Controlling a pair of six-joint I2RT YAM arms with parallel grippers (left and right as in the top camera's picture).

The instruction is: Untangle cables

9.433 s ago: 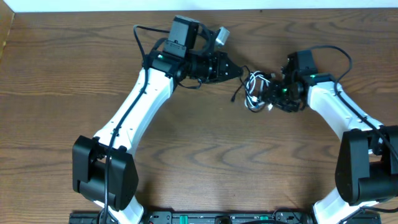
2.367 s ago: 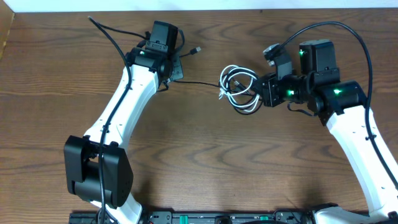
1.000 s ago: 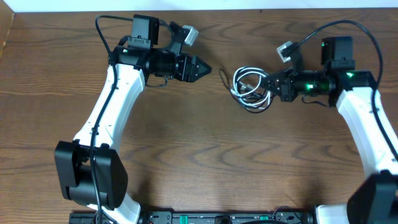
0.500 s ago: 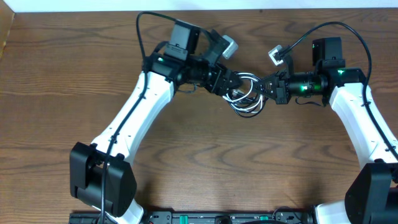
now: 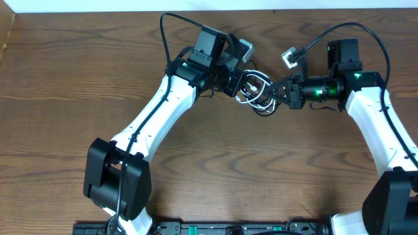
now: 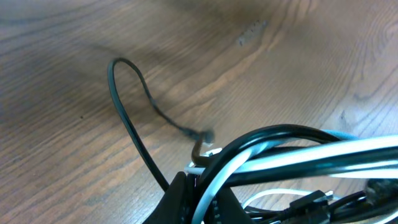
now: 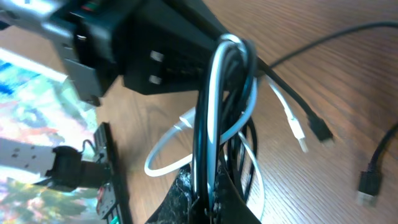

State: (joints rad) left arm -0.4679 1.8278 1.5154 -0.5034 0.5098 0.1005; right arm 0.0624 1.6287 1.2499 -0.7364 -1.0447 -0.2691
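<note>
The cables (image 5: pixel 260 93), a white cord and a black cord looped together, hang in a bundle between both grippers at the table's upper middle. My left gripper (image 5: pixel 245 88) holds the bundle's left side. In the left wrist view its jaws (image 6: pixel 200 196) are shut on a white strand (image 6: pixel 298 158) and a black strand, and a black loop (image 6: pixel 127 118) trails over the wood. My right gripper (image 5: pixel 279 93) holds the right side. In the right wrist view its jaws (image 7: pixel 210 190) pinch the white cord (image 7: pixel 205 106) and the black cord (image 7: pixel 235 93). A white plug (image 7: pixel 298 134) and a black plug (image 7: pixel 320 132) dangle free.
The left arm's black wrist (image 7: pixel 143 43) fills the top of the right wrist view, close to the bundle. Thick black arm wires (image 5: pixel 176 26) arch above both arms. The table's far edge (image 5: pixel 209 10) runs well behind the grippers. Another black plug (image 7: pixel 368 186) hangs above the wood.
My left arm swung right to the bundle and its jaws shut on the cables. The right gripper kept its grip and has barely moved in the last half second.
</note>
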